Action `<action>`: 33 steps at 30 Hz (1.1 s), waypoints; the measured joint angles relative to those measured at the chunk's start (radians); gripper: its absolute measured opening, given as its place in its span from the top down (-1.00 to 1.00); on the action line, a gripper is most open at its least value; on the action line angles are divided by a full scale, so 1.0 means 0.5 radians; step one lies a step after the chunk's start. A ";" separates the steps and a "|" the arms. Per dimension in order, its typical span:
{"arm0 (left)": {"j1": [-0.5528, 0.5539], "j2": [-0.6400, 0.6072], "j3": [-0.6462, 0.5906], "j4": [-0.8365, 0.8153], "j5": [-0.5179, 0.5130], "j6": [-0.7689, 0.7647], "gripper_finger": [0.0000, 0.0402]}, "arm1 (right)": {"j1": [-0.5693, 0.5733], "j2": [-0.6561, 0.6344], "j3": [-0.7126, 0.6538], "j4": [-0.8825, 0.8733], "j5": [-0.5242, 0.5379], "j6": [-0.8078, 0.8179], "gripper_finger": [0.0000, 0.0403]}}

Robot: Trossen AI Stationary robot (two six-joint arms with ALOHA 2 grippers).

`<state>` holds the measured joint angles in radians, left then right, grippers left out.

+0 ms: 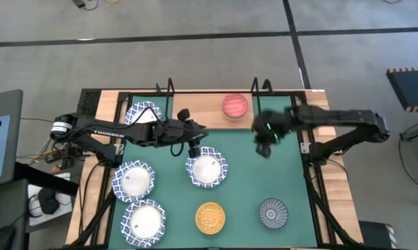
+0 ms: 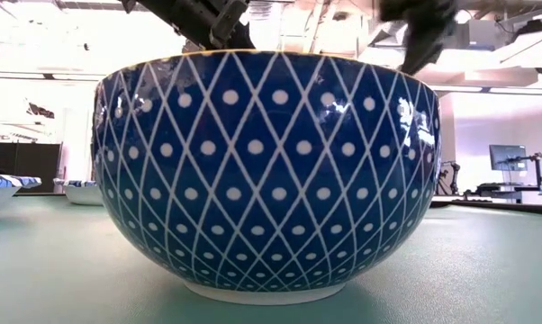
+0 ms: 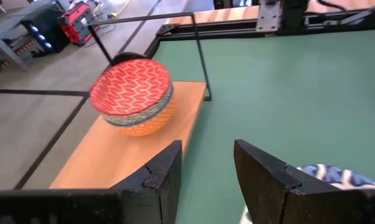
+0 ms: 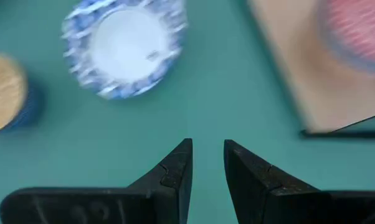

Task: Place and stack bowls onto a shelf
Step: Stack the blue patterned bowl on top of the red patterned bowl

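Observation:
The light-wood shelf (image 1: 195, 105) lies along the far side of the green mat. On it sits the red bowl (image 1: 235, 105), also the red bowl (image 3: 131, 93) in the left wrist view. Four large white bowls with a blue lattice rim rest on the mat (image 1: 207, 170) (image 1: 134, 179) (image 1: 145, 219), with the orange-yellow bowl (image 1: 210, 217) and the dark grey bowl (image 1: 272, 212). No separate light blue bowl shows. My left gripper (image 1: 193, 147) (image 3: 206, 177) hovers open by the middle large bowl's far rim. My right gripper (image 1: 264, 146) (image 4: 207, 162) hangs above bare mat, slightly open and empty.
Black wire supports (image 3: 200, 56) stand at the shelf's ends. In the low view the orange-yellow bowl's dark blue lattice wall (image 2: 271, 171) fills the middle and hides most of the table. Bare mat (image 1: 264, 177) lies between the middle large bowl and the table's right edge.

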<state>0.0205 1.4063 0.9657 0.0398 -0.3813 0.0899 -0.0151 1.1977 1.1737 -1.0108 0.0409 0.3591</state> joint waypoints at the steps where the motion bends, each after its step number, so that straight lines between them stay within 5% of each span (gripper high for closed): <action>1: -0.011 0.000 0.000 0.002 0.001 -0.012 0.33 | 0.122 -0.034 -0.047 -0.007 0.013 0.087 0.42; 8: -0.060 0.000 -0.002 0.063 0.153 -0.105 0.33 | 0.843 -0.033 -0.260 -0.036 0.080 0.670 0.23; 16: -0.084 0.001 -0.002 0.100 0.330 -0.190 0.33 | 1.280 0.200 -0.273 0.006 0.040 1.065 -0.09; 33: -0.201 0.003 -0.002 0.062 0.333 -0.166 0.32 | 1.505 0.712 -0.273 0.003 -0.095 1.324 0.11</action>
<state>-0.0802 1.4078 0.9649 0.0710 -0.2146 0.0070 0.7372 1.5538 1.0375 -1.0092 -0.0063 1.0210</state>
